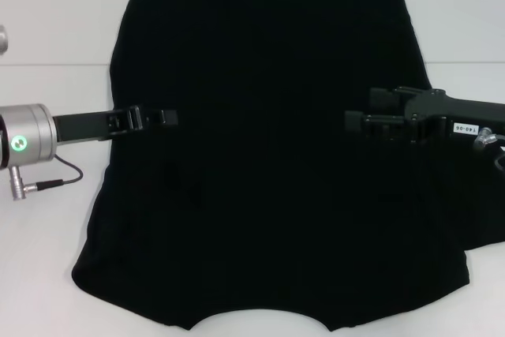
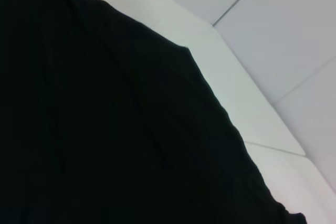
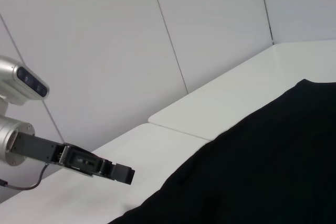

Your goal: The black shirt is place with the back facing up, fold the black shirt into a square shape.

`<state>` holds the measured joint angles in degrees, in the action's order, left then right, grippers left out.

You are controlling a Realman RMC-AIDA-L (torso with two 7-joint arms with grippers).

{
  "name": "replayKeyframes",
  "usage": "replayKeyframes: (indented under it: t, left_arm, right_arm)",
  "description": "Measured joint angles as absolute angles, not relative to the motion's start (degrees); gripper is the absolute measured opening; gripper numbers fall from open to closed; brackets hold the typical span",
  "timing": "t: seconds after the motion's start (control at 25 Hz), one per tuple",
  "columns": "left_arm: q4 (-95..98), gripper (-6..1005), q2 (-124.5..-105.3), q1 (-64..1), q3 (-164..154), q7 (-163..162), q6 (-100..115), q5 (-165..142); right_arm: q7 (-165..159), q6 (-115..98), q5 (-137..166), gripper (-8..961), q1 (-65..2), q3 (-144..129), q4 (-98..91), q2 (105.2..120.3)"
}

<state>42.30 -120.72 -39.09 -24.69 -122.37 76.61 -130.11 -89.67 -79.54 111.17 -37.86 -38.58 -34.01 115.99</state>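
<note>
The black shirt (image 1: 260,195) lies spread flat on the white table (image 1: 47,258), wide at the near shoulders and narrower at the far hem; no lettering shows. My left gripper (image 1: 166,117) reaches in from the left and hovers over the shirt's left edge at mid-height. Opposite it, my right gripper (image 1: 349,124) reaches in from the right over the shirt's right half. The left wrist view shows the shirt (image 2: 105,129) close up. In the right wrist view the shirt (image 3: 262,171) lies below, with the left gripper (image 3: 122,173) farther off beside the cloth's edge.
A grey cable with a plug (image 1: 39,183) hangs from the left arm's silver wrist (image 1: 24,136) over bare table. The table's far edge (image 3: 173,150) meets white wall panels. Bare tabletop (image 2: 247,108) lies along the shirt's sides.
</note>
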Motion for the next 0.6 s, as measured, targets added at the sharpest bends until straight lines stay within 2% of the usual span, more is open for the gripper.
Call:
replayKeyframes:
  t: [0.04, 0.28, 0.36, 0.4, 0.48, 0.6]
  left_arm:
    - [42.5, 68, -120.75, -39.0, -24.9, -121.8, 76.6, -130.1]
    - [42.6, 260, -120.07, -38.9, -25.4, -113.6, 83.8, -125.8]
    - [41.8, 417, -120.02, -38.9, -25.5, -110.8, 85.7, -124.1]
    - [41.5, 495, -120.10, -38.9, -25.7, -109.7, 86.2, -123.9]
    - [41.2, 539, -120.39, -38.7, -26.5, -106.2, 87.7, -123.9]
    - [40.3, 605, -120.76, -38.5, -29.0, -99.0, 90.8, -123.8]
  right_arm:
    - [-89.7, -79.5, 111.2, 913, -37.9, -38.6, -34.0, 115.95]
    - [-90.2, -79.4, 111.1, 907, -38.0, -38.2, -34.1, 115.36]
    - [-91.1, -79.4, 111.1, 904, -38.0, -37.5, -34.1, 115.02]
    - [-92.5, -79.4, 111.1, 902, -38.0, -37.0, -34.2, 114.53]
    - [-96.4, -79.5, 111.1, 899, -37.9, -36.4, -34.5, 113.35]
    - [-107.9, -79.5, 112.9, 894, -37.8, -36.9, -34.8, 110.03]
